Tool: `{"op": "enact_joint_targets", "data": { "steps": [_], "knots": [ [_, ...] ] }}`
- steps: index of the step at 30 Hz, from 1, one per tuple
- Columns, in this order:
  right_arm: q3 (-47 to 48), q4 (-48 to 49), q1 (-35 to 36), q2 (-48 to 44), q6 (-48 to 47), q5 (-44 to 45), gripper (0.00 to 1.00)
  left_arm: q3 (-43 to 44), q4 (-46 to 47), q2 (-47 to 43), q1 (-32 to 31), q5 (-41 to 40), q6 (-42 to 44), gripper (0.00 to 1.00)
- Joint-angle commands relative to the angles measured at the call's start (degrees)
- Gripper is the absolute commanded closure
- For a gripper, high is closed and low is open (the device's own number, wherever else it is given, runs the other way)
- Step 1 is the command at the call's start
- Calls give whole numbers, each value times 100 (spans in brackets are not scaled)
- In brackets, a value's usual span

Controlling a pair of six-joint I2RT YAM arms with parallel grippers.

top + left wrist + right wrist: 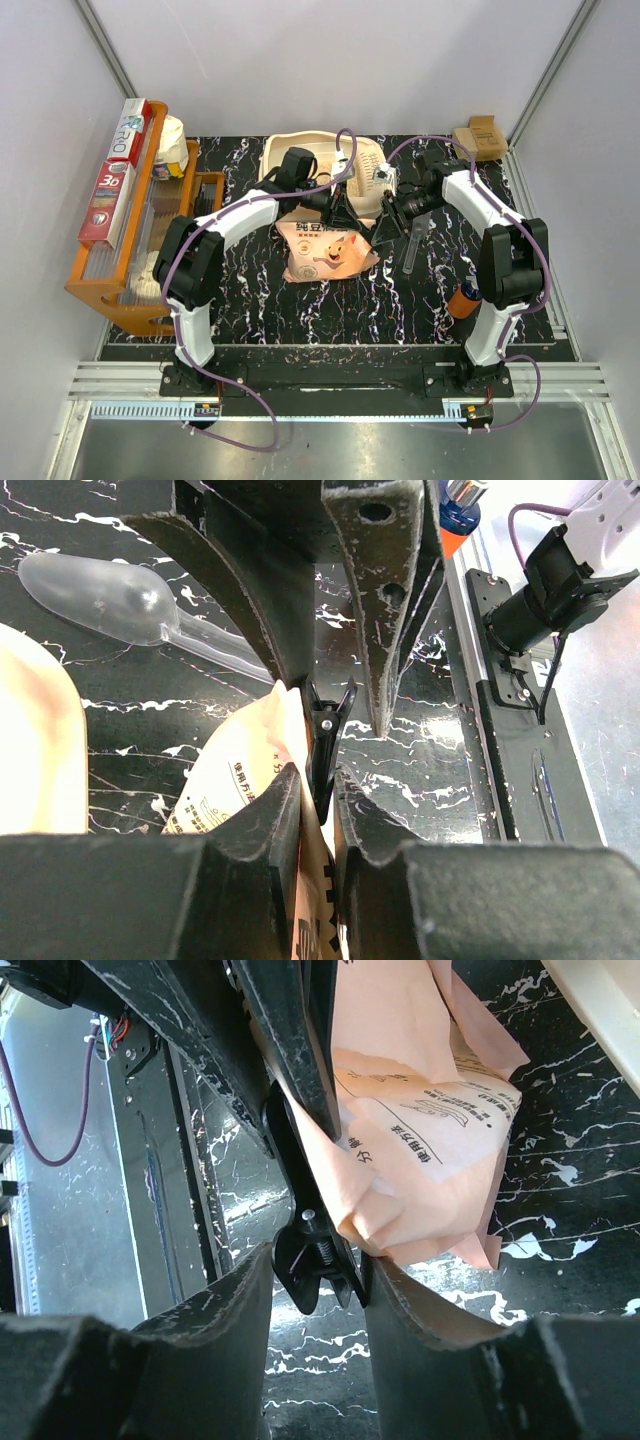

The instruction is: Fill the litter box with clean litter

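Litter box sitting mid-way along the table's far edge, with both arms reaching over its near rim. Pink bag lying just in front of it, toward the table's centre.

Left gripper pinching the bag's top edge, jaws nearly together on the paper. Right gripper straddling the black clip on that same edge, fingers close on both sides. It is still closing, not squeezing yet. The two grippers are crowding tip to tip.

Clear scoop lying right of the bag. Orange bottle sitting near the right edge. Orange wooden tray lining the left edge. Bare marble showing between bag and near edge.
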Motion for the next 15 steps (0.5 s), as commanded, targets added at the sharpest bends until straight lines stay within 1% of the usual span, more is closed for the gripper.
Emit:
{"op": "enact_joint_targets", "data": {
  "steps": [1, 2, 3, 4, 5, 6, 7, 8, 10, 12, 15],
  "knots": [
    [282, 432, 105, -222, 51, -226, 58, 159, 294, 20, -81, 404, -9, 100],
    [308, 451, 105, -222, 69, -252, 63, 159, 259, 11, -72, 387, -1, 100],
    [317, 468, 105, -230, 69, -261, 76, 168, 233, 20, -81, 378, 17, 100],
    [317, 477, 105, -239, 78, -296, 84, 168, 207, 11, -81, 352, 61, 100],
    [326, 477, 105, -265, 69, -305, 93, 168, 154, 2, -81, 300, 96, 97],
    [326, 468, 105, -300, 52, -313, 99, 168, 127, -7, -81, 247, 105, 91],
    [317, 416, 105, -336, -1, -305, 100, 168, 145, -7, -72, 194, 79, 82],
    [308, 346, 105, -449, -79, -261, 100, 177, 145, -33, -72, 98, 79, 68],
    [282, 109, 105, -599, -299, -86, 100, 256, 136, -59, -28, 71, 70, 63],
    [255, -259, 87, -862, -632, 142, 100, 334, 83, -86, 59, 71, 105, 60],
    [317, -812, 17, -1214, -1097, 380, 100, 361, -75, -129, 147, 71, 263, 58]
  ]
}}
